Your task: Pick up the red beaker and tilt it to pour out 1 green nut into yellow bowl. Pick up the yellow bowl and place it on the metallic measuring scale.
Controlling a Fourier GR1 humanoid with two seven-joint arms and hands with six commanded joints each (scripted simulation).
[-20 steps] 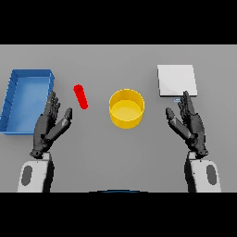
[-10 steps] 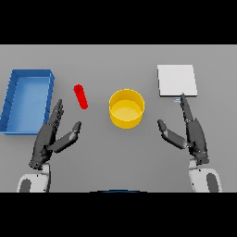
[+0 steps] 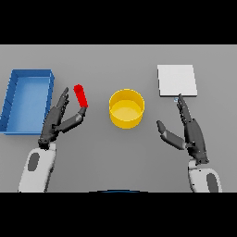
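Note:
The red beaker (image 3: 81, 96) is a small red cylinder on the grey table, left of the yellow bowl (image 3: 126, 108). My left hand (image 3: 58, 120) is open just below and left of the beaker, its thumb tip close under the beaker's near end and its fingers stretched along its left side. The bowl stands upright at the table's middle; I see no nut in it. The flat pale metallic scale (image 3: 177, 80) lies at the back right. My right hand (image 3: 189, 132) is open below the scale, fingertips near its front edge, thumb spread toward the bowl.
A blue open tray (image 3: 28, 100) sits at the far left, close beside my left hand's fingers.
My left hand has moved forward and right toward the red beaker, thumb spreading out. My right hand turned edge-on with its thumb opening toward the bowl. The objects have not moved.

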